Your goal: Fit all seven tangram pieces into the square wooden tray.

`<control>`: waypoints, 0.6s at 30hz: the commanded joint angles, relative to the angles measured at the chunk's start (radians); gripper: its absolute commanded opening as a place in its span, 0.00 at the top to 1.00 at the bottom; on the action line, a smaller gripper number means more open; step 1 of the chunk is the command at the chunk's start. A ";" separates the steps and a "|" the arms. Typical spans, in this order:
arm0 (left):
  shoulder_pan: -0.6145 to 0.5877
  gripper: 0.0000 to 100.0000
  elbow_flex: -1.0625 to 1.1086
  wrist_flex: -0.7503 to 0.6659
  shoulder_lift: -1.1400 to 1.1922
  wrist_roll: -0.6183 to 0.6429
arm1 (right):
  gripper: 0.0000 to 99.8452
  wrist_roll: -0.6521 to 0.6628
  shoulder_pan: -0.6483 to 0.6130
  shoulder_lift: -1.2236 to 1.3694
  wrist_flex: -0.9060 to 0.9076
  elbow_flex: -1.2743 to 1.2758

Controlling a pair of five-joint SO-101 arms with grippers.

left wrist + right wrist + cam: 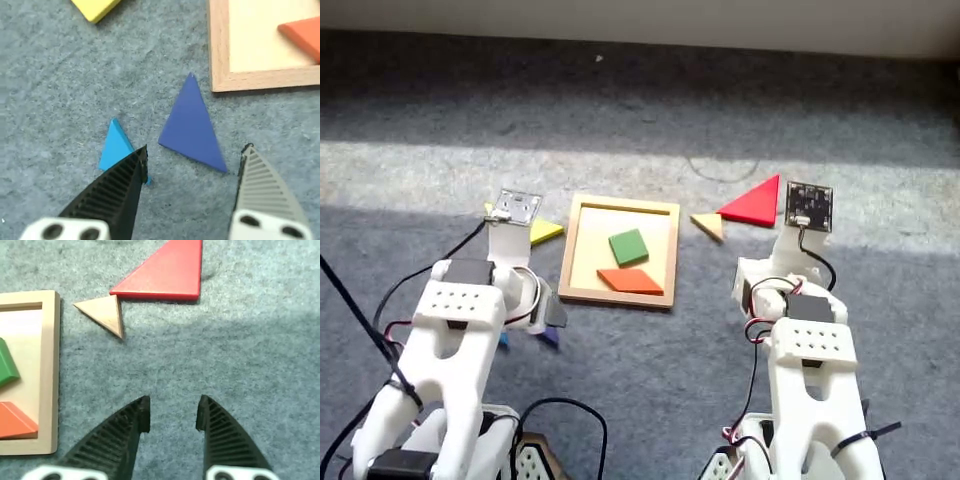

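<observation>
Tray (620, 206) is holding green (628, 246), orange (631, 281); yellow (546, 232), cyan (115, 145), blue (192, 130) are waiting off its left edge, tan (708, 225), red (755, 203) off its right; left gripper (195, 148) is gaping wide, right gripper (173, 400) narrower, both empty.

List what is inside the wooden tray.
Two pieces lie inside the wooden tray: a green square and an orange parallelogram. The rest of its floor is bare. Only the floor under those two pieces is covered.

The right gripper (173, 407) hangs over the grey worktop (240, 355), jaws parted around nothing. A red triangle (167, 272) lies beyond it, a pale wooden triangle (105, 312) just beside its corner. The wooden tray (50, 370) holds a green piece (6, 365) and an orange piece (15, 422).
</observation>
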 commanded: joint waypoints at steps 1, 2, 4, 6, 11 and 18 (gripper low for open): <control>-0.016 0.70 0.028 -0.057 -0.028 -0.003 | 0.85 0.014 0.013 -0.027 -0.019 -0.005; -0.016 0.70 0.031 -0.061 -0.028 -0.003 | 0.85 0.014 0.013 -0.027 -0.019 -0.005; -0.016 0.70 0.031 -0.061 -0.021 -0.002 | 0.85 0.014 0.013 -0.027 -0.019 -0.005; -0.016 0.70 0.024 -0.066 0.022 -0.002 | 0.85 0.014 0.013 -0.027 -0.019 -0.005; -0.016 0.70 -0.097 -0.086 0.234 0.057 | 0.85 0.014 0.013 -0.027 -0.019 -0.005; -0.016 0.70 -0.262 -0.002 0.440 0.083 | 0.85 0.014 0.013 -0.027 -0.019 -0.005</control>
